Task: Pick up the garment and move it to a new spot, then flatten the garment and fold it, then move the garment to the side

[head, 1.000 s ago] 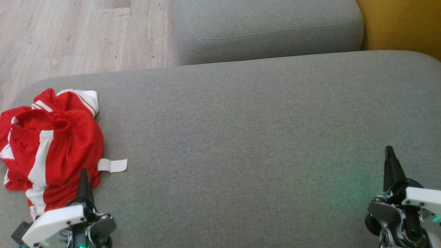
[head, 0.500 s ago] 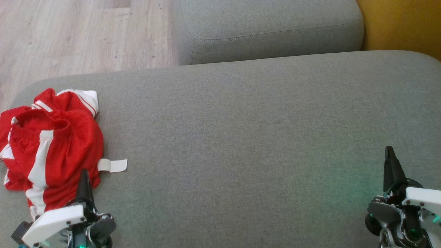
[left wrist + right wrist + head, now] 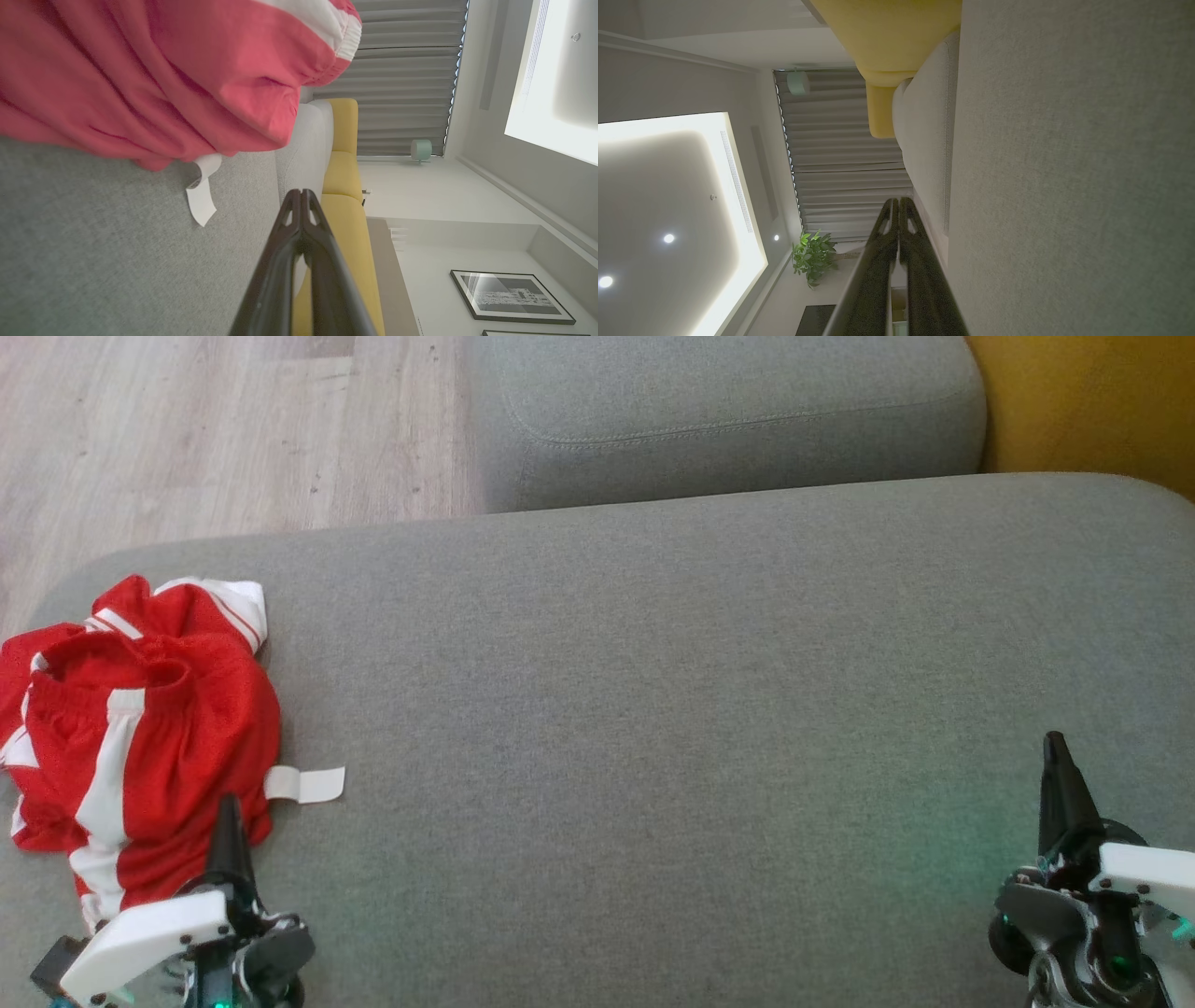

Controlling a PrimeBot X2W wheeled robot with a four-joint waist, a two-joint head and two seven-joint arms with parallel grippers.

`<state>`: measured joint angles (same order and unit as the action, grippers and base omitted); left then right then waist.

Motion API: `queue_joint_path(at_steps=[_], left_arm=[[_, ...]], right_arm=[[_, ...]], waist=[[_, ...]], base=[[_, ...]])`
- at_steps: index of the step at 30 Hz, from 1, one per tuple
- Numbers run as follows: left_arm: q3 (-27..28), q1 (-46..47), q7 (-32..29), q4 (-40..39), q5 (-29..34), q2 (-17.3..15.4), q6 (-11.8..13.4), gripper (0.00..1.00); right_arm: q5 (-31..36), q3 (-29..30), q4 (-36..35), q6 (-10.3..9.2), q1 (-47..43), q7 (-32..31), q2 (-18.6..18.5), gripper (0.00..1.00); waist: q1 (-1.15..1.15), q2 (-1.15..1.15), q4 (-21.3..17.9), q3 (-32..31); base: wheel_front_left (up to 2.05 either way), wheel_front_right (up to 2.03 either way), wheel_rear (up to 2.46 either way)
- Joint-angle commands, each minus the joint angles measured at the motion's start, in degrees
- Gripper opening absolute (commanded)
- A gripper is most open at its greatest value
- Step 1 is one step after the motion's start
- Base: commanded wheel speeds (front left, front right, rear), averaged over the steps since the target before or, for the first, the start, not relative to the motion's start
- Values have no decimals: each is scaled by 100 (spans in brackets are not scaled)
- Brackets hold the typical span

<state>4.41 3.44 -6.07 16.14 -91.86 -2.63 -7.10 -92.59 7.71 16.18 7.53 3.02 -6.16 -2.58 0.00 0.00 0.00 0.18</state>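
Note:
The garment (image 3: 140,728) is a crumpled red piece with white stripes, lying at the left end of the grey sofa seat (image 3: 653,709). A white tag (image 3: 313,785) sticks out from its right edge. My left gripper (image 3: 227,807) is shut and empty, its tip over the garment's near right edge. In the left wrist view the red garment (image 3: 154,74) lies up and to the left of the shut left gripper (image 3: 302,192), with the tag (image 3: 202,205) beside them. My right gripper (image 3: 1055,747) is shut and empty over bare seat at the lower right, and appears again in its wrist view (image 3: 896,201).
A second grey cushion (image 3: 728,420) stands behind the seat, with a yellow cushion (image 3: 1083,401) at the far right. Wooden floor (image 3: 187,439) lies beyond the seat's left end. The broad bare stretch of seat runs between the two grippers.

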Motion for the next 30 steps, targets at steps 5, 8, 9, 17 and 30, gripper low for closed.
queue_joint_path(at_steps=[5,8,9,17,30], left_arm=[[208,274,-40,-212,-32,-25,-39,0],[-7,-2,5,24,3,0,4,0],[-20,-25,6,86,4,1,4,100],[-121,-98,109,262,103,6,3,100],[-167,-46,311,158,851,3,63,100]], right_arm=[[41,-120,-215,-4,316,-32,-30,0],[-2,-4,23,0,-4,1,1,0],[-2,-12,92,0,-27,2,3,100],[40,-158,255,0,-84,103,18,100],[856,-373,264,-1,25,310,7,100]], waist=[[0,0,0,0],[0,0,0,0],[0,0,0,0],[0,0,3,4],[0,0,6,7]], base=[[0,0,0],[0,0,0],[0,0,0],[0,0,0],[0,0,0]])
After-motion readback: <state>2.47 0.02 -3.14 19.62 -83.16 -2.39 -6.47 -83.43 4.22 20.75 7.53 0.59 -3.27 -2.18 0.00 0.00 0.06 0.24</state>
